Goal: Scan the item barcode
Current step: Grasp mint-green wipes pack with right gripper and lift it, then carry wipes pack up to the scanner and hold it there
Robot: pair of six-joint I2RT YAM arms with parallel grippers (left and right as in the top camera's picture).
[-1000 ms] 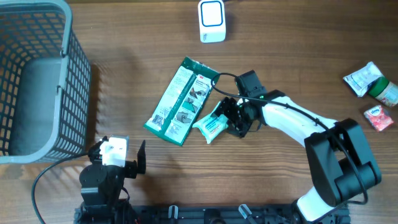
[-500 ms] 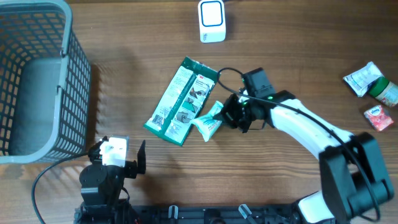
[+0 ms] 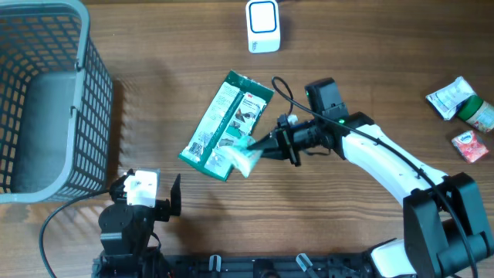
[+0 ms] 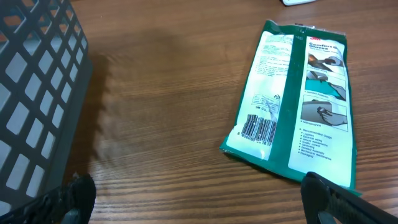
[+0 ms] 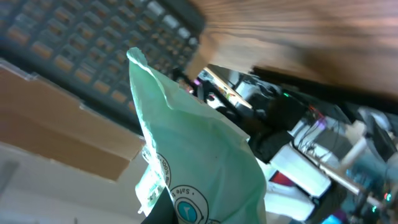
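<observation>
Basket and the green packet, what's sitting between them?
Nothing; only bare wooden table separates the basket and the green packet, seen in the left wrist and overhead views.

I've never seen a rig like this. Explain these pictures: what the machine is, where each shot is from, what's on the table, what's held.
These are two robot arms at a wooden table, each ending in a two-finger gripper. One picture looks straight down; the other two come from cameras on the wrists. On the table are a green packet, a white scanner, a basket at the left and small packets at the right. The right gripper is shut on a pale pouch, which takes up the lower middle of its wrist picture. The left gripper is open and empty.
</observation>
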